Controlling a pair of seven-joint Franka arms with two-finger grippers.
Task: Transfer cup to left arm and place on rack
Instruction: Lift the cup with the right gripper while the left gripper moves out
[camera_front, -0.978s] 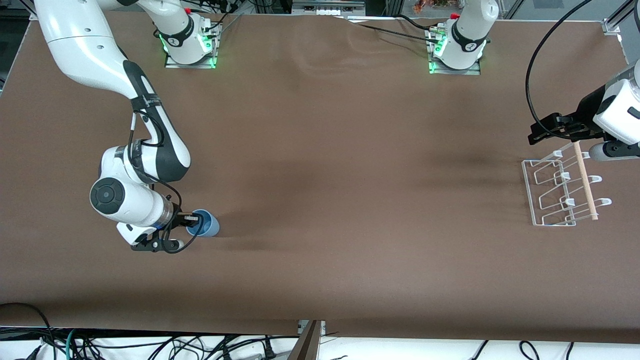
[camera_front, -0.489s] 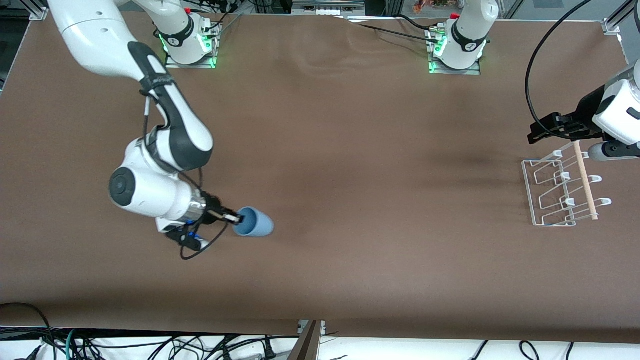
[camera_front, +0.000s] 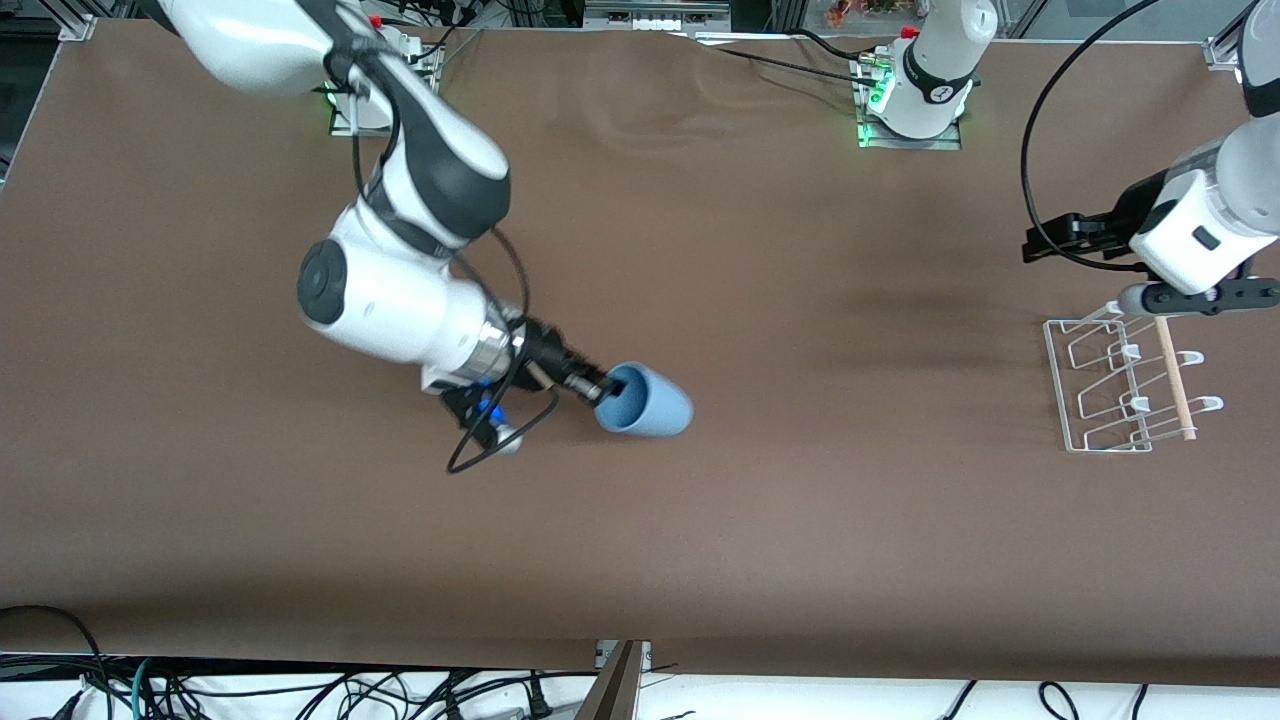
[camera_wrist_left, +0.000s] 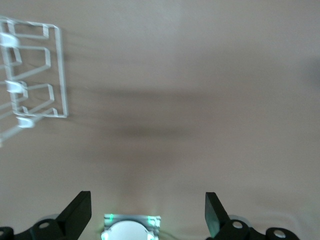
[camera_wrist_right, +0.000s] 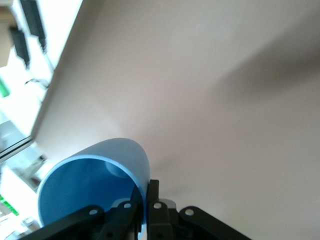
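Front view: the right tool holds the cup by its rim above the middle of the table, the cup lying sideways; the rack stands at the left arm's end. Left wrist view: the left tool, fingers apart and empty, hangs seemingly near the rack. Right wrist view: fingers clamp the cup's wall, one inside, one outside.

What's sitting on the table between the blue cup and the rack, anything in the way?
Nothing visible. The right gripper holds the cup by its rim over the middle of the table, and only bare brown surface lies between it and the rack. The left gripper waits open beside the rack.
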